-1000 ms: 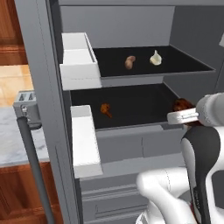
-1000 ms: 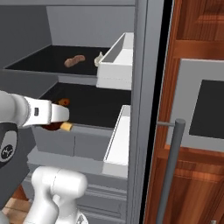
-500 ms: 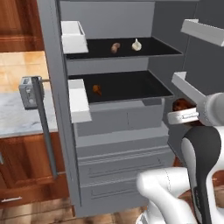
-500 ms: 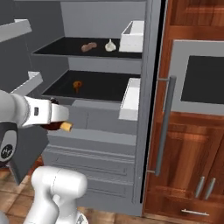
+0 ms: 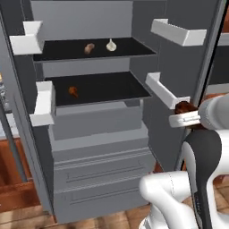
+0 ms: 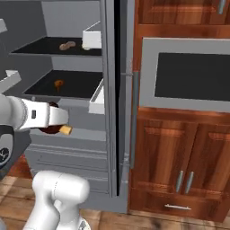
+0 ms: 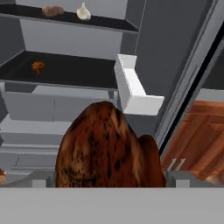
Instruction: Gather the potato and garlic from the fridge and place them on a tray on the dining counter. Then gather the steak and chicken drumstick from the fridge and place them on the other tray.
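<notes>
The garlic (image 5: 111, 45) sits upright on the upper shelf (image 5: 134, 47) of the open fridge (image 5: 89, 129), toward the middle of the black shelf and back from its front edge. The potato (image 5: 89, 48) lies just beside it on the left, the two apart. The shelf to the right of the garlic is bare out to the side wall, and there is open height above both.

One level down, a small orange-brown piece of food (image 5: 73, 91) lies alone on the left part of the lower shelf (image 5: 112, 87), well apart from every edge. Below are the closed grey drawers (image 5: 98, 179).

Both doors stand swung out, and their white door bins (image 5: 167, 91) jut in at either side of the opening. In the hand view one bin (image 7: 133, 89) juts out right of the lower shelf's front edge, narrowing the way in on that side.

The claw (image 7: 111, 177) is outside the fridge, below and to the right of the shelves, well apart from the garlic, which shows far up at the top left of the hand view (image 7: 83, 12). Its jaws stand wide and are clamped on a chicken drumstick (image 7: 105, 144), whose brown bulk fills the gap between the fingertips (image 7: 43, 179). From the right base view the drumstick's pale bone end (image 6: 66, 130) pokes out past the claw, in front of the drawers.

To the right of the fridge is a wood cabinet (image 6: 179, 148) with a dark oven panel (image 6: 193, 74).
</notes>
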